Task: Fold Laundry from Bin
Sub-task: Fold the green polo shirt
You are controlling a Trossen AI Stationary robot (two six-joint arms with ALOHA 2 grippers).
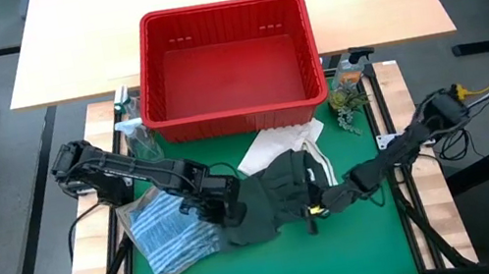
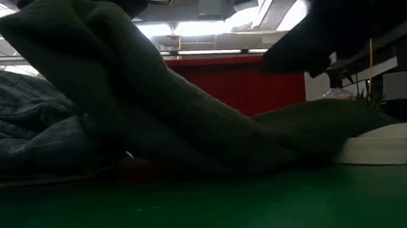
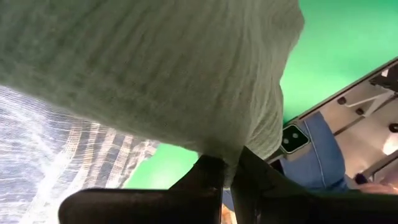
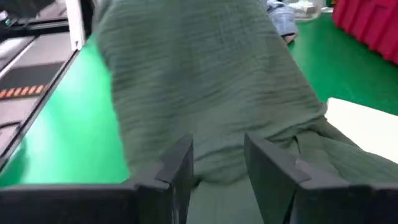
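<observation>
Green garment (image 2: pixel 190 122) fills the low view, draped in a ridge that rises toward 10 o'clock, with the striped shirt (image 2: pixel 18 127) bunched behind it at 9.

High view: garment (image 1: pixel 275 201) lies mid-mat on the green desk (image 1: pixel 277 271), at 6 o'clock from the red bin (image 1: pixel 227 58). Bin looks empty from above.

Left gripper (image 1: pixel 229 202) sits at the garment's 9 o'clock edge, clamped tight on a fold of it. Left wrist view confirms: fingers (image 3: pixel 205 180) pinched together with cloth (image 3: pixel 155 68) rising from between them. Left arm reaches in low from 9 o'clock, elbow bent, crossing over the striped shirt (image 1: pixel 169 231).

Right gripper (image 1: pixel 321 206) is at the garment's 3 o'clock edge, arm stretched in low from 3 o'clock. Right wrist view: fingers (image 4: pixel 177 168) stand apart with green cloth (image 4: pixel 199 81) between and beyond them; grip on it cannot be told.

White cloth (image 1: pixel 278 143) lies at the garment's 12 o'clock side, just before the bin; low view shows it (image 2: pixel 392 144) only as a pale slab at 3 o'clock. Only the left wrist view shows blue fabric (image 3: pixel 317 155) beyond the desk edge.
</observation>
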